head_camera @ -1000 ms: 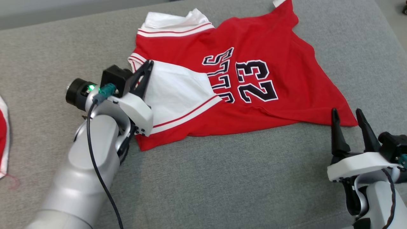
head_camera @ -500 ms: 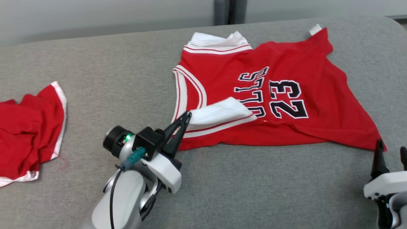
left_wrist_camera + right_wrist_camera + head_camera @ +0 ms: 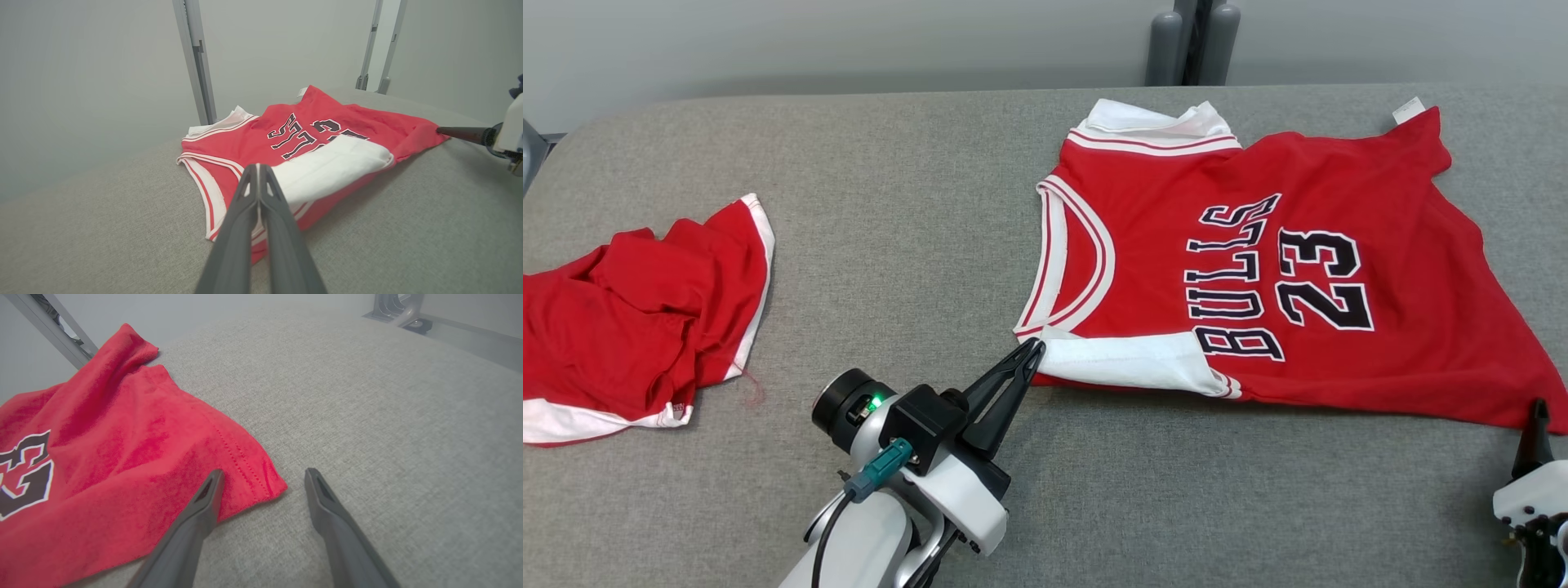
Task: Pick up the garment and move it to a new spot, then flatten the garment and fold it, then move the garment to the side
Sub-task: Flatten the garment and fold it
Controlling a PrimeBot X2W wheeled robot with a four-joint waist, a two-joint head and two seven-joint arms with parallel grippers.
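Left gripper (image 3: 1032,354) is clamped fully closed, tips right at the corner of the white turned-over flap (image 3: 1127,361) on the red Bulls 23 jersey (image 3: 1258,204). Honestly can't tell if any cloth is actually caught in there. Right gripper (image 3: 264,473) is spread wide, one finger over the jersey's red hem corner, the other over the bare grey padded surface (image 3: 898,237). The jersey lies mostly flat on the robot's right side, its collar facing left. A crumpled red garment (image 3: 645,310) sits well apart on the left, with plenty of open grey between.
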